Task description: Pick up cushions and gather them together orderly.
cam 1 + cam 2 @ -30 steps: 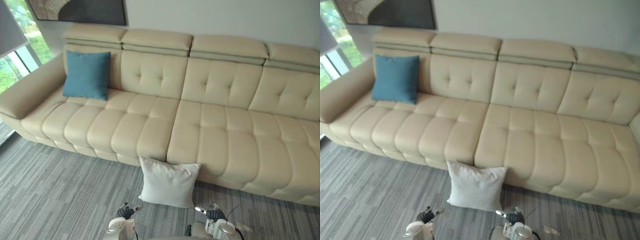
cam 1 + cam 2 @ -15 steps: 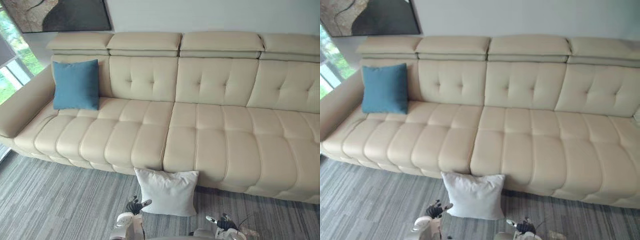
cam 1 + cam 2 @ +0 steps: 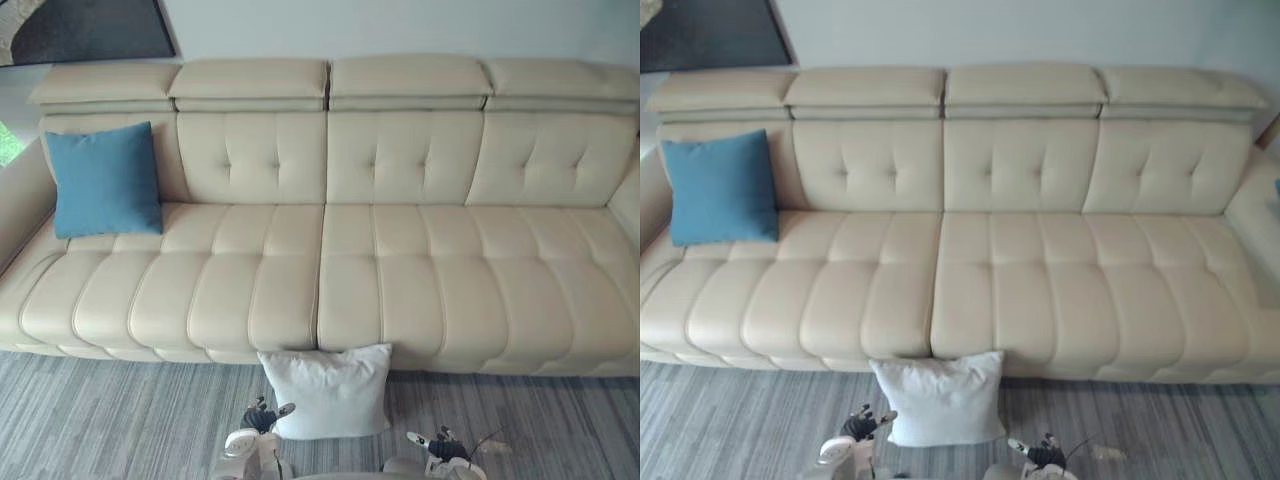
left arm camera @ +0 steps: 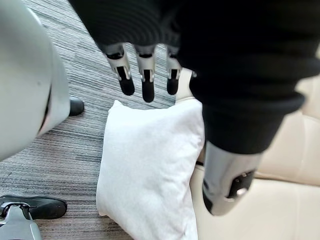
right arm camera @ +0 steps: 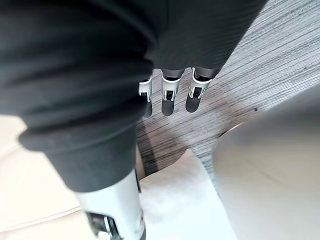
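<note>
On striped carpet (image 3: 120, 420), white cushion (image 3: 325, 392) leans against sofa (image 3: 400, 290).

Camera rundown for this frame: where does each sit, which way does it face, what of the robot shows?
Left eye: head, looking down at cream tufted leather sofa, white square cushion on grey striped carpet, blue square cushion; left hand, right hand at bottom edge.
Right eye: same, slightly offset.
Left wrist: along open left hand, onto white cushion.
Right wrist: along open right hand, onto carpet and cushion corner.
Shared: white cushion, all four.
</note>
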Motion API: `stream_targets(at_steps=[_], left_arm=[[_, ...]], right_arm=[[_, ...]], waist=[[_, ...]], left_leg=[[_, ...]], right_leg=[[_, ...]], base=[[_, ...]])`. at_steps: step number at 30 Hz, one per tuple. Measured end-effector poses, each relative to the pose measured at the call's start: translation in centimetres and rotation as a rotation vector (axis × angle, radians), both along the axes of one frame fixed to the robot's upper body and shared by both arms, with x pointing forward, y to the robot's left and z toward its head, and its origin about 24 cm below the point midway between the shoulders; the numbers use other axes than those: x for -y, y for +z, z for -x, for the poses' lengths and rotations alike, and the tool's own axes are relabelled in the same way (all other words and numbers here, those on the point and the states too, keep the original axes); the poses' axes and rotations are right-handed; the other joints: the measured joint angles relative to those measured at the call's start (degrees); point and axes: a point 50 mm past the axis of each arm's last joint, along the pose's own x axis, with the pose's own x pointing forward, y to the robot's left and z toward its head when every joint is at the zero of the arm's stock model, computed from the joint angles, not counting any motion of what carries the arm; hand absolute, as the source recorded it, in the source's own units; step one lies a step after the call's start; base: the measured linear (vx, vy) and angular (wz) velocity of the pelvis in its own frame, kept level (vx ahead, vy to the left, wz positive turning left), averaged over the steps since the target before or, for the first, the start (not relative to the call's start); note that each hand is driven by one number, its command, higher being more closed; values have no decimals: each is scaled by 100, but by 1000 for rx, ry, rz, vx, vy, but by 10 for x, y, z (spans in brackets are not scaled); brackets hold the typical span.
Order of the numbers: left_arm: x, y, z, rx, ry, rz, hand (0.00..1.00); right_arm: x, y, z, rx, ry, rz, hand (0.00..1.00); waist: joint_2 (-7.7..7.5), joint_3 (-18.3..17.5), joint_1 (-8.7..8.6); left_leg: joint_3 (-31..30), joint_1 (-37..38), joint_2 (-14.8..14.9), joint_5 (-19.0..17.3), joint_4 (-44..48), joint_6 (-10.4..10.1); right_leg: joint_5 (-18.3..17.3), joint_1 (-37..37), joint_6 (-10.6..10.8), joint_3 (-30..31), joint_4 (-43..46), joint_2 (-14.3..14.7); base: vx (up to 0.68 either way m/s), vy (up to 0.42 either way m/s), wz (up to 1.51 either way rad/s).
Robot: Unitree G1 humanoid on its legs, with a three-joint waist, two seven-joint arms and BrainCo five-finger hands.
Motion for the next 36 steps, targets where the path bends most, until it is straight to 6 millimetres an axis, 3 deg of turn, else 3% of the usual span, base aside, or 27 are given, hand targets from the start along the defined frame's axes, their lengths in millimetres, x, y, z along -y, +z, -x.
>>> stream_targets(at_steps=[2,6,8,11,13,14,16,20,23,26,29,30,31,36], left_arm=[[-12,15,-23,78,45,-30,0],[-34,43,-59,212,147,-41,0],[-47,68,-86,315,198,-56,0],[-61,106,-118,463,239,-72,0],[-71,149,-149,600,251,-100,0],[-71,163,-159,641,248,-105,0],[-75,199,-178,740,242,-126,0],[-68,250,-201,878,230,-128,0],[-52,292,-214,996,191,-139,0],[-38,322,-221,1072,172,-148,0],[-19,355,-224,1167,143,-147,0],[-16,361,-224,1187,138,-145,0],[-10,369,-225,1207,137,-142,100],[6,381,-223,1242,149,-135,100]], right_arm=[[7,15,-28,96,-4,34,0],[24,43,-70,237,-22,103,0],[30,68,-102,350,-33,129,0],[34,98,-133,466,-37,155,0],[39,139,-170,604,-29,197,0],[40,153,-180,645,-28,209,0],[41,199,-206,799,-41,229,0],[32,275,-237,1025,-12,268,0],[16,337,-255,1195,25,265,0],[-4,370,-262,1281,63,269,0],[-15,386,-261,1348,33,260,0],[-18,388,-261,1363,38,257,100],[-24,391,-261,1379,43,241,100],[-46,398,-267,1375,114,240,100]], waist=[[-85,302,14],[-150,554,24],[-136,799,23],[-129,920,8],[-122,1102,3],[-111,1208,2],[-105,1334,-1],[-90,1548,-6],[-86,1705,3],[-67,1799,-1],[-63,1817,-46],[-63,1818,-72],[-62,1819,-105],[-60,1820,-146]], left_leg=[[-122,-808,99,-227,662,-40],[-217,-2003,194,-320,1390,13],[-238,-2532,245,-311,1689,25],[-329,-3235,268,-249,1964,40],[-338,-3974,300,-152,2142,112],[-346,-4114,309,-120,2214,92],[-368,-4706,342,-99,2466,105],[-455,-5438,350,-69,2713,111],[-477,-5983,355,-48,2876,109],[-496,-6326,364,-47,3051,109],[-537,-6667,373,-52,3251,114],[-540,-6721,374,-54,3286,117],[-535,-6795,374,-56,3314,118],[-530,-6860,395,-3,3218,88]], right_leg=[[-247,-735,-80,-27,618,6],[-335,-1896,-92,5,1289,6],[-282,-2420,-143,37,1539,14],[-179,-3088,-207,53,1756,12],[-92,-3819,-203,106,1954,12],[-69,-3953,-207,114,2017,13],[-47,-4536,-214,125,2250,13],[-50,-5247,-218,125,2523,6],[-56,-5821,-211,136,2758,-1],[-77,-6181,-184,162,2972,0],[-100,-6507,-155,193,3177,1],[-100,-6563,-155,198,3209,1],[-102,-6635,-167,241,3221,-1],[-71,-6721,-228,210,3148,13]], base=[[-237,-73,20],[-240,-38,5],[-163,-9,-5],[-149,-4,1],[-108,-9,7],[-92,-2,5],[-68,2,1],[-37,-18,7],[-31,-33,5],[-38,-26,3],[-46,-1,3],[-62,15,1],[-69,22,-1],[-58,18,0]])
